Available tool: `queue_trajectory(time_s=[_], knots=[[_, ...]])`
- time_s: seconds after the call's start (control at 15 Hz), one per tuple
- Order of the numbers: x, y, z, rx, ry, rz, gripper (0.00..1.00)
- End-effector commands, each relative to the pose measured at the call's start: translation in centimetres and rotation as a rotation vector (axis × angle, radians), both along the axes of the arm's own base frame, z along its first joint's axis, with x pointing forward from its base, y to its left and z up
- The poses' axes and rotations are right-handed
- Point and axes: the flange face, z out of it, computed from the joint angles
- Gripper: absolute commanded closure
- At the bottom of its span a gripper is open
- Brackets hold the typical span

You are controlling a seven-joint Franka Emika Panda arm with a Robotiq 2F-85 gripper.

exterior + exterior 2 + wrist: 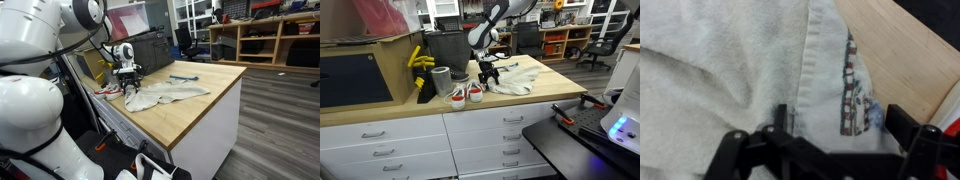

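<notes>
above the towel on the counter, the gripper hangs spread wide.

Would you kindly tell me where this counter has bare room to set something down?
Bare wood runs from the towel to the near corner of the counter, and past the blue object toward the far edge. It is crowded by the open tool over the towel's end, with the shoes and grey cup alongside.

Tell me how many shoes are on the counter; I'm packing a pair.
2. One shoe sits by the metal cup near the counter's front edge; the other shoe sits beside it, next to the towel. None looks hidden.
</notes>
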Motion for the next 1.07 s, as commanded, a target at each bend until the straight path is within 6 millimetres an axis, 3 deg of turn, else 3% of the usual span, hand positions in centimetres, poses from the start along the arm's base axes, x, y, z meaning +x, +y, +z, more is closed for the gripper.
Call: queue_trajectory(time_s=[0.0, 0.27, 0.33, 0.4, 0.47, 0.67, 1.0], knots=[[0.8, 0.2, 0.5, -0.024, -0.064, 0.051, 0.0], [2.6, 0.6, 0.5, -0.006, -0.238, -0.006, 0.0], [3.5, -3.0, 6.7, -0.032, -0.259, -0.023, 0.0], [3.7, -3.7, 7.0, -0.064, -0.25, -0.064, 0.0], [3.4, -1.2, 2.2, -0.024, -0.217, -0.014, 0.0], [4.7, -3.8, 6.5, -0.039, -0.256, -0.055, 0.0], [4.3, -3.6, 6.5, -0.042, -0.25, -0.05, 0.0]])
